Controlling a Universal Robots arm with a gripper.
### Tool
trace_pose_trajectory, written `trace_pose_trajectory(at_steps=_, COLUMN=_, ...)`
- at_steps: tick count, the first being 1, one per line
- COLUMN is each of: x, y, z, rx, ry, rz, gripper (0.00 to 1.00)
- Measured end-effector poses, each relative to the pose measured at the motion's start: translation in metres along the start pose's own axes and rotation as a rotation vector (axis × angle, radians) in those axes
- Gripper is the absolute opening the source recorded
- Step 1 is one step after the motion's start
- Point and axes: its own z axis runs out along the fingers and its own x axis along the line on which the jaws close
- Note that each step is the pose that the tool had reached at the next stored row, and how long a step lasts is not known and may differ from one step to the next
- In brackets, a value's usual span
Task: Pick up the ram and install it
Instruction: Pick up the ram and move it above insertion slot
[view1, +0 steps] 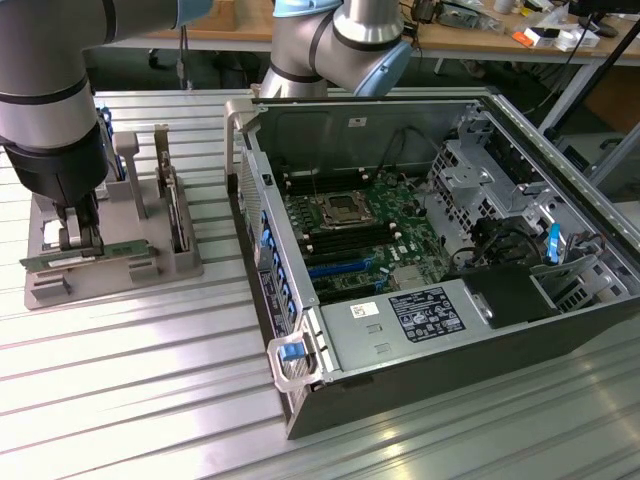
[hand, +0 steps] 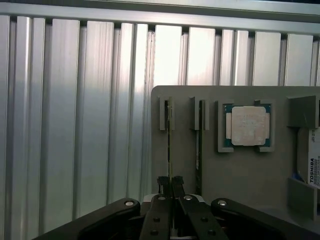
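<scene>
My gripper (view1: 78, 240) stands over the grey holder tray (view1: 180, 268) at the exterior view's left, shut on the ram (view1: 115, 251), a thin green stick seen lying lengthwise across the tray's front. In the wrist view the black fingertips (hand: 164, 183) pinch the ram (hand: 169, 142) edge-on, and its far end lines up with a slot post of the tray (hand: 235, 175). I cannot tell whether the stick has left its slot. A second ram stick (hand: 199, 142) stands in the neighbouring slot.
The tray also carries a square silver processor (hand: 248, 125) and a hard drive with a white label (hand: 312, 162). At the exterior view's right lies the open computer case (view1: 400, 390), its motherboard (view1: 350, 235) exposed. Ribbed metal tabletop (view1: 130, 390) surrounds both.
</scene>
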Motion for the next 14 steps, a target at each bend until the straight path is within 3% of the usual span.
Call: trace_pose_trajectory(at_steps=14, x=0.000, y=0.0006, z=-0.0124, rx=0.0001, ry=0.0000, rz=0.000, gripper=0.12)
